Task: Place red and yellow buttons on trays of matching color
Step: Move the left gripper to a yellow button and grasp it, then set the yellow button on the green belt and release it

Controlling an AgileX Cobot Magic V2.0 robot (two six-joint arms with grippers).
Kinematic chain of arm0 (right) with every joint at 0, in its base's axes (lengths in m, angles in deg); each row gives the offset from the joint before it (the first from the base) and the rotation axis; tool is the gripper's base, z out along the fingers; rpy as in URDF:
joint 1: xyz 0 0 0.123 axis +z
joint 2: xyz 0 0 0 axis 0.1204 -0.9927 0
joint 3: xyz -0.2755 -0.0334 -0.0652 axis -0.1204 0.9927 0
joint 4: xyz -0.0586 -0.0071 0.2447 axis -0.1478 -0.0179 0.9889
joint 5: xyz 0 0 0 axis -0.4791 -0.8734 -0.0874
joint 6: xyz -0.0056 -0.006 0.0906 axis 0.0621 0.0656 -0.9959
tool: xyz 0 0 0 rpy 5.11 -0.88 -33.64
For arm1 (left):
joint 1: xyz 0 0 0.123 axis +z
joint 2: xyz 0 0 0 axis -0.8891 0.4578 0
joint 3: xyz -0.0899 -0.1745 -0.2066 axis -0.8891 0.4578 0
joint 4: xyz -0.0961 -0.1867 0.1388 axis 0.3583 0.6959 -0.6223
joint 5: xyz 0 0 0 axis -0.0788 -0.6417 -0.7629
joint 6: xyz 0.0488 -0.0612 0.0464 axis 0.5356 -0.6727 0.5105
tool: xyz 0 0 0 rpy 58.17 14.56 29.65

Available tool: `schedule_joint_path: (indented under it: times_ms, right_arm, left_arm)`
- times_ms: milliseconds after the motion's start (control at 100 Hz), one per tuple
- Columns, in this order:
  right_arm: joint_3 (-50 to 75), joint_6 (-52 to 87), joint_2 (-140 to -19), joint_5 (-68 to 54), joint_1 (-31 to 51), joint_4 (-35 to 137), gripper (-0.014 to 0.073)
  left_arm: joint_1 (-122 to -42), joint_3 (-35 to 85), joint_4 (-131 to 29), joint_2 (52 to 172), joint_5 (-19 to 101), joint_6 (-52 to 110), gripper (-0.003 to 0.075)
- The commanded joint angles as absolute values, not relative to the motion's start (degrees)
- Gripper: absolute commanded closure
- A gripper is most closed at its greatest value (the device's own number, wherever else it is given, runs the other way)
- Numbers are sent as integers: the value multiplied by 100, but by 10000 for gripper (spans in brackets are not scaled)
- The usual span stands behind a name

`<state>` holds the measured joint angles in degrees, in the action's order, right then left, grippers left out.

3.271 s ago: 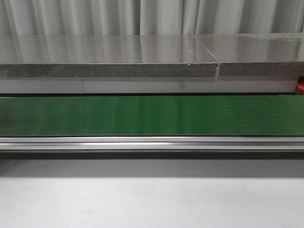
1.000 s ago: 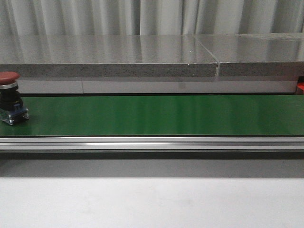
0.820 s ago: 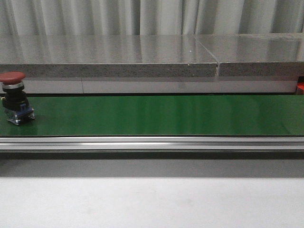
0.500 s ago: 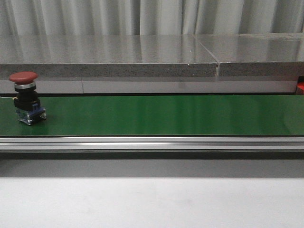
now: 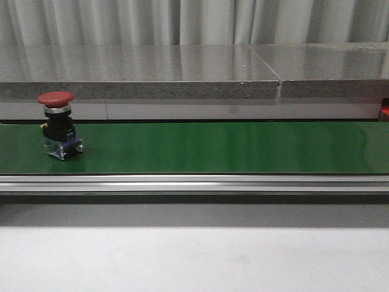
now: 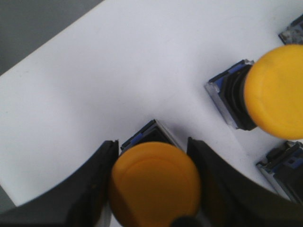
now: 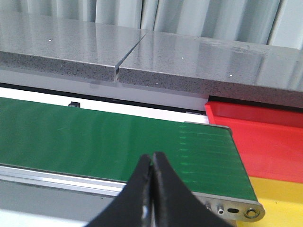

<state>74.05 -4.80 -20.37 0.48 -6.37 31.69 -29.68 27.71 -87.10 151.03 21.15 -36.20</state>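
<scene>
A red button (image 5: 56, 125) with a black body stands upright on the green belt (image 5: 213, 146), near its left end. Neither gripper shows in the front view. My left gripper (image 6: 151, 142) is closing on a yellow button (image 6: 154, 184), one black finger against each side of its cap, over a white surface (image 6: 118, 71). A second yellow button (image 6: 277, 97) stands upright close by. My right gripper (image 7: 152, 156) is shut and empty, above the belt's (image 7: 94, 137) near rail by its right end. Beside that end lie the red tray (image 7: 270, 142) and the yellow tray (image 7: 279, 198).
A grey stone shelf (image 5: 140, 73) runs behind the belt, with curtains beyond. A metal rail (image 5: 194, 182) edges the belt's front, and a white tabletop (image 5: 194, 261) lies before it. Two more button bases (image 6: 284, 163) (image 6: 293, 30) sit at the edge of the left wrist view.
The red button came in from the left edge and has travelled rightward along the belt. Nothing else in the front view moved.
</scene>
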Motion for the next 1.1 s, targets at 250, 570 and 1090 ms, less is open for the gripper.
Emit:
schedule_joint_path:
  times_ms: [250,570,1090]
  right_arm:
    - [7351,-480,-1959,510,-629,3167,661]
    - [7351,-480,-1959,510,-629,3167,661]
    - [7351,-480,-1959,510,-629,3167,661]
  left_arm:
    - [-2974,2429,-8706,13966,1852,-3689,739]
    - [-3767,2415,-8706,12455,1842,-3278,739]
    - [-6085,1348,-8751,13635,926,-2619,739]
